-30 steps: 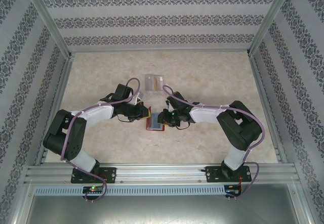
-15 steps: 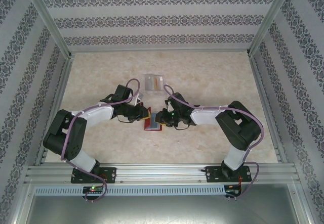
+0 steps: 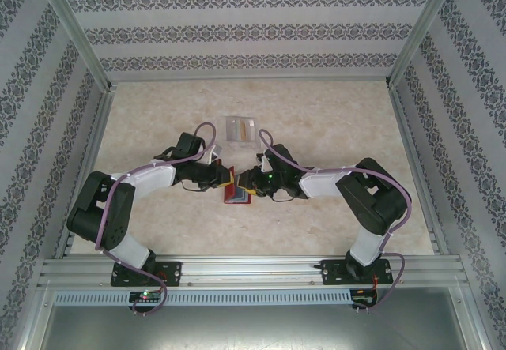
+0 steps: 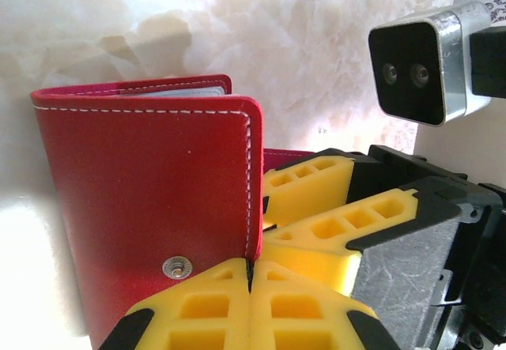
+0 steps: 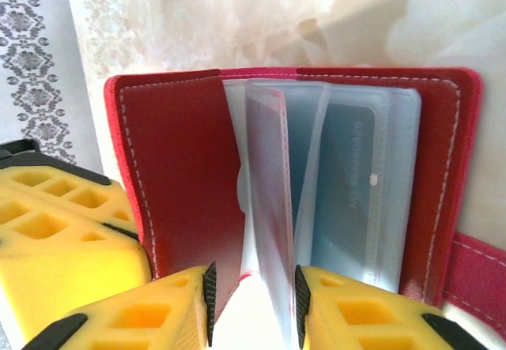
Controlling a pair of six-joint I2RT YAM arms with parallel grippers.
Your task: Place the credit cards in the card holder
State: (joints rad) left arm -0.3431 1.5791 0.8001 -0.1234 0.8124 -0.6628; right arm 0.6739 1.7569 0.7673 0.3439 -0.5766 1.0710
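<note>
The pale marbled table (image 3: 332, 129) carries everything, and the left arm (image 3: 146, 178) and right arm (image 3: 324, 180) bend inward so that their wrists meet near its middle. Between them lies the card holder (image 3: 237, 197), a red wallet opened on the table with one cover lifted upright. Farther back, well apart from it, a clear case (image 3: 232, 126) holds tan and orange credit cards (image 3: 245, 129). The left gripper (image 4: 250, 275) has its yellow pads pressed together on the free edge of the raised cover, just beside the metal snap stud (image 4: 178, 268). The right gripper (image 5: 253, 306) faces the open inside with its fingers a narrow way apart, one clear pocket leaf (image 5: 269, 208) standing in the gap and bare table showing beside it, so nothing is pinched. A bluish card with raised digits (image 5: 356, 176) shows through a pocket lying flat, and the red snap tab (image 5: 478, 275) sticks out at the wallet's lower right corner
</note>
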